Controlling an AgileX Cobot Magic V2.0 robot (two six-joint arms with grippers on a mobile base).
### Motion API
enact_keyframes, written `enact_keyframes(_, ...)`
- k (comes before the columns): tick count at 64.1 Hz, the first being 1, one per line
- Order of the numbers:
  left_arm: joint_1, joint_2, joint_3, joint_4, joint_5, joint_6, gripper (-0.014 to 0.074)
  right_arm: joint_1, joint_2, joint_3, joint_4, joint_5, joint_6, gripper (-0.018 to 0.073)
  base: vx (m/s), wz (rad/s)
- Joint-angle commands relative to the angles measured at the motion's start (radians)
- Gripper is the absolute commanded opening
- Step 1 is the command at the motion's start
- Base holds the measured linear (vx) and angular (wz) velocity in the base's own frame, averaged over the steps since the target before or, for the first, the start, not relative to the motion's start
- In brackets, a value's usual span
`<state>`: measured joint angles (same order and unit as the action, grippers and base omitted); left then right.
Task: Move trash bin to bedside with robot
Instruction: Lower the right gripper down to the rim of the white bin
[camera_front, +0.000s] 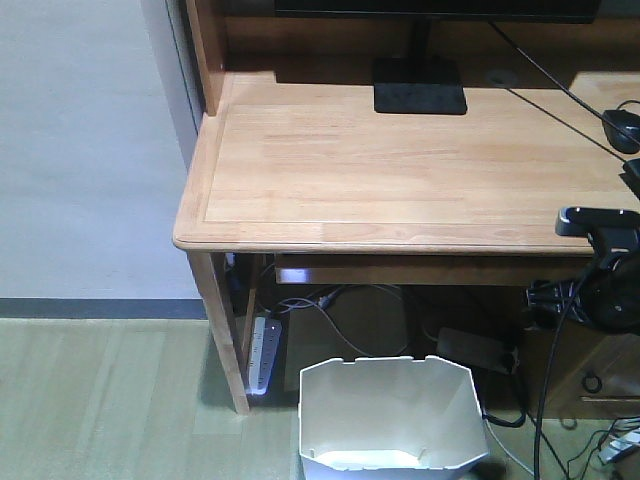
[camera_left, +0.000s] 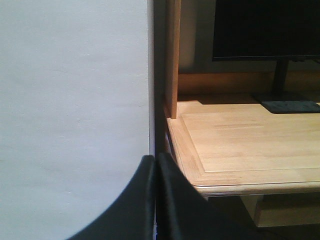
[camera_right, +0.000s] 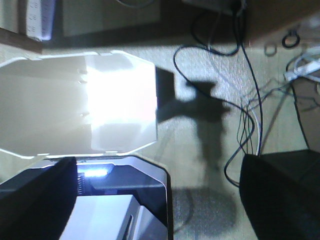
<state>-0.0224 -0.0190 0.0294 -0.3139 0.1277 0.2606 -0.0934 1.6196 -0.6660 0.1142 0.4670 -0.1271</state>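
The white faceted trash bin (camera_front: 388, 412) stands on the floor in front of the wooden desk, near the bottom of the front view. From above, in the right wrist view, the trash bin (camera_right: 75, 110) is brightly lit and looks empty. My right gripper (camera_right: 157, 195) hangs open above the floor to the right of the bin, its two dark fingers (camera_right: 37, 200) wide apart with nothing between them. My left gripper (camera_left: 156, 167) is shut on nothing and points at the white wall beside the desk corner. The bedside is out of view.
The light wooden desk (camera_front: 330, 170) carries a monitor stand (camera_front: 420, 97) and a mouse (camera_front: 622, 128). Under it lie a power strip (camera_front: 263, 355) and loose cables (camera_right: 247, 115). My right arm (camera_front: 605, 270) hangs at the desk's right front edge. The robot's base (camera_right: 125, 200) sits just below the bin.
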Motion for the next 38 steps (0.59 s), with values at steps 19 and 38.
enact_keyframes(19,-0.001,-0.008,0.028,-0.01,-0.065,-0.003,-0.0006,-0.022,0.399,-0.159,0.019,-0.15,-0.127,0.0593,0.0,0.0)
enact_keyframes(38,-0.001,-0.008,0.028,-0.01,-0.065,-0.003,-0.0006,-0.022,0.703,-0.363,0.019,-0.159,-0.236,0.0592,0.0,0.0)
